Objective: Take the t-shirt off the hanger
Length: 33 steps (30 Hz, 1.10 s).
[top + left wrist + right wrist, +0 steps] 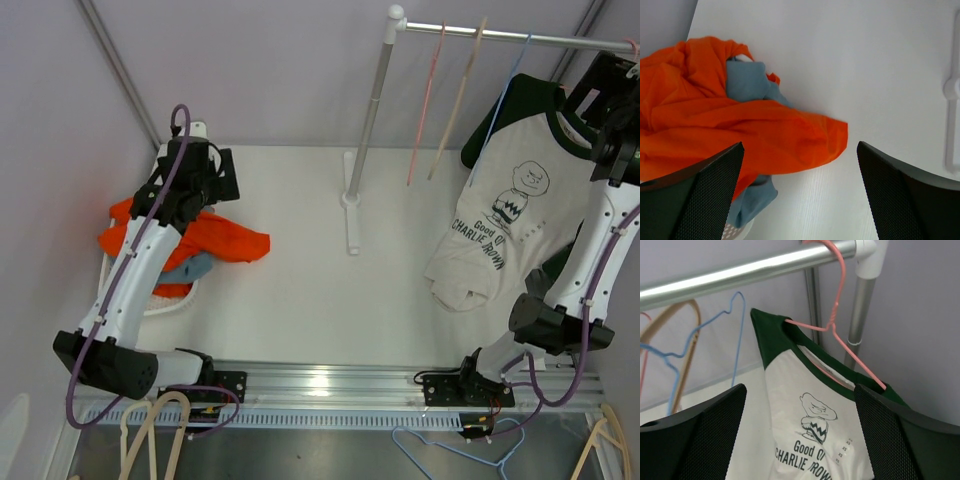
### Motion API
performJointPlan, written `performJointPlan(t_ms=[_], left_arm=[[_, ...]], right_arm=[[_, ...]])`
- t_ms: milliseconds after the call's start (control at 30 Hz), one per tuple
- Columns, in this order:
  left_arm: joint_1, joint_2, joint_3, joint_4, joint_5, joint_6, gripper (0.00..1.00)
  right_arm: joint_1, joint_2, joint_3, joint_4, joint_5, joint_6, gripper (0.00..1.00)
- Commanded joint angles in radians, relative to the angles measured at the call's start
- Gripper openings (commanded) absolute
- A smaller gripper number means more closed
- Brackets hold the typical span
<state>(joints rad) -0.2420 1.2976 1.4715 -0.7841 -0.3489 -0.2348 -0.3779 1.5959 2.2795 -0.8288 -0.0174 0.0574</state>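
Upper right of top view: t-shirt [505,215] on pink hanger [837,335], hooked over rail [740,272]. Soft, light, limp; probably best pinched at green shoulder, then slid off. Right gripper [800,435] facing shirt front, jaws wide open, holding nothing. Left gripper [800,190] above orange garment [740,125] at left, jaws wide open, empty.

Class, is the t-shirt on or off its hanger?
On: the t-shirt hangs by its collar on the pink hanger, hooked over the rail.
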Motion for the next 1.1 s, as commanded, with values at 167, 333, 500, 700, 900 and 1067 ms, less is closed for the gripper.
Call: performJointPlan(t_ms=[167, 333, 500, 700, 900, 1067], left_arm=[[-0.003, 0.035, -0.069, -0.138, -0.044, 0.026, 0.99], [0.007, 0.110, -0.108, -0.119, -0.129, 0.022, 0.99], [0.209, 0.121, -0.142, -0.127, -0.093, -0.046, 1.00], [0.362, 0.049, -0.215, -0.096, -0.076, -0.139, 0.99], [0.444, 0.078, -0.207, -0.176, -0.153, -0.289, 1.00], [0.509, 0.071, -0.211, -0.201, -0.151, -0.351, 0.99]], right_arm=[[-0.064, 0.131, 0.089, -0.026, -0.067, -0.053, 0.99], [-0.065, 0.186, 0.080, 0.055, -0.058, -0.154, 0.99], [-0.069, 0.233, 0.097, 0.125, -0.058, -0.185, 0.99], [-0.070, 0.282, 0.101, 0.145, -0.084, -0.195, 0.99], [-0.073, 0.292, 0.100, 0.178, -0.119, -0.203, 0.71], [-0.073, 0.283, 0.103, 0.194, -0.141, -0.186, 0.42]])
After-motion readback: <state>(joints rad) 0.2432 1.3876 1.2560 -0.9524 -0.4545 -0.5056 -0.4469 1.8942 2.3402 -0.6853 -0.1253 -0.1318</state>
